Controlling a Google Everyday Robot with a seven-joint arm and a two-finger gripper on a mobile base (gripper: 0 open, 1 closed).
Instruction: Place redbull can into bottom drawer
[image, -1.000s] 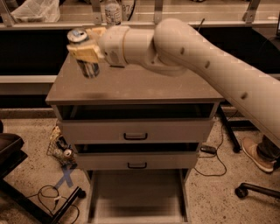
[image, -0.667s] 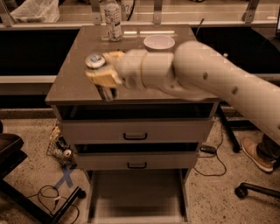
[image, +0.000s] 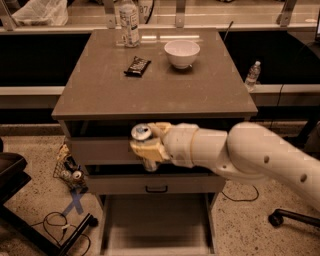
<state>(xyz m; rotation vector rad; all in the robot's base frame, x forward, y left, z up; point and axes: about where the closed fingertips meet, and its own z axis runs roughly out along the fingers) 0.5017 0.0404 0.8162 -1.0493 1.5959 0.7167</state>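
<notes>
Speckled stone flooring (image: 40, 165) runs under a long dark counter at the back. In front of it stands a brown-topped cabinet desk (image: 100, 95).

A thick cream-white robot arm (image: 260, 155) reaches in from the right, across the front of the desk. At floor level the wide grey bottom drawer (image: 155, 227) stands pulled out, with its flat floor bare. Above it are two closed grey drawer fronts, and the lower one (image: 115, 184) shows a small black handle.

On the desk, well apart from the action, sit a round white bowl (image: 182, 52), a clear plastic bottle with a white label (image: 129, 22) and a dark flat snack wrapper (image: 137, 65).

The tall slim metal redbull can (image: 141, 132) is in the air in front of the upper drawer front. It is roughly upright, its shiny top faces the camera, and it is above the open drawer. The gripper (image: 146, 150) is at the arm's left end, and its yellowish fingers (image: 142, 148) are pinching the can around the middle.

The step in hand appears to be the carry down to the drawer, with the release not yet made. The next move likely calls for lowering the can straight down past the lower drawer front without clipping it. The can should then be set on the tray floor between the low side walls before the fingers spread.
</notes>
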